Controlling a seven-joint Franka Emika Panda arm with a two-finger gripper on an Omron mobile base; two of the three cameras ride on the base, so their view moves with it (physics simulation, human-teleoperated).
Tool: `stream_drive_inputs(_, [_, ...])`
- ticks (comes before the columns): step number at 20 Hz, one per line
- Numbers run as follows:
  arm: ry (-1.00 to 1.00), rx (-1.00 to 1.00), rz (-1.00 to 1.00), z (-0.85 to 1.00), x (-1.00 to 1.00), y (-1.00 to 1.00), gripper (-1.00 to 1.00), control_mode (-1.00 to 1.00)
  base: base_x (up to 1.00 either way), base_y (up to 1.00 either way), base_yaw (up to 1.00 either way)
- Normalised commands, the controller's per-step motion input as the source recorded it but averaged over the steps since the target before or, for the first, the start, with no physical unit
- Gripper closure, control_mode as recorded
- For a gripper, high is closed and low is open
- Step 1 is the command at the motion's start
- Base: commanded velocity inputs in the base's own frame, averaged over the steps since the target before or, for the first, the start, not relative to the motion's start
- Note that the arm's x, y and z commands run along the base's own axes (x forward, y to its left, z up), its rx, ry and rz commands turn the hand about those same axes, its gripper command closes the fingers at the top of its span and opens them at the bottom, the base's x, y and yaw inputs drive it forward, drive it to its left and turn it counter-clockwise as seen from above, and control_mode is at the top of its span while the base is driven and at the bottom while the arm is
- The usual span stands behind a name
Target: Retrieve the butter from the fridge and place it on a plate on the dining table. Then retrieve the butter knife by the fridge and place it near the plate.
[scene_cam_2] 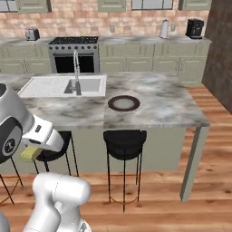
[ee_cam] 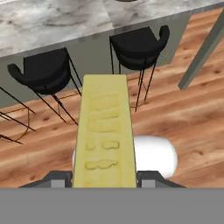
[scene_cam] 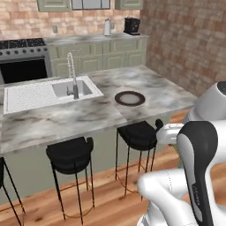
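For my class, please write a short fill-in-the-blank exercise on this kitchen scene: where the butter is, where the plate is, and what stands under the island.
1. The gripper is shut on the pale-yellow ____.
2. The round dark-brown plate lies on the dining table with nothing ____ it.
3. The plate lies to the right of the inset ____.
4. Black ____ stand on the wooden floor along the table's near side.

Missing words: butter; on; sink; stools

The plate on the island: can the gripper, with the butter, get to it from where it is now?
Probably not: the plate lies too far off, beyond the stools. The gripper, holding the butter, hangs out in front of the island, so the robot must drive closer first.
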Motion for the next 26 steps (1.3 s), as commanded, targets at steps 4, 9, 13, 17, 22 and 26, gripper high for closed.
stream_drive_inputs(4, [0.0,0.0,0.0,0.0,0.0,0.0,1.0,1.0,0.36,-1.0,0.18])
stream_drive_inputs(9, [0.0,0.0,0.0,0.0,0.0,0.0,1.0,1.0,0.76,-0.83,0.09])
stream_drive_inputs(13, [0.0,0.0,0.0,0.0,0.0,0.0,1.0,1.0,0.8,-0.7,0.15])
stream_drive_inputs(17, [0.0,0.0,0.0,0.0,0.0,0.0,1.0,1.0,0.45,-0.06,0.19])
stream_drive_inputs(22, [0.0,0.0,0.0,0.0,0.0,0.0,1.0,1.0,0.03,0.47,0.14])
stream_drive_inputs(26, [0.0,0.0,0.0,0.0,0.0,0.0,1.0,1.0,0.15,0.69,0.14])
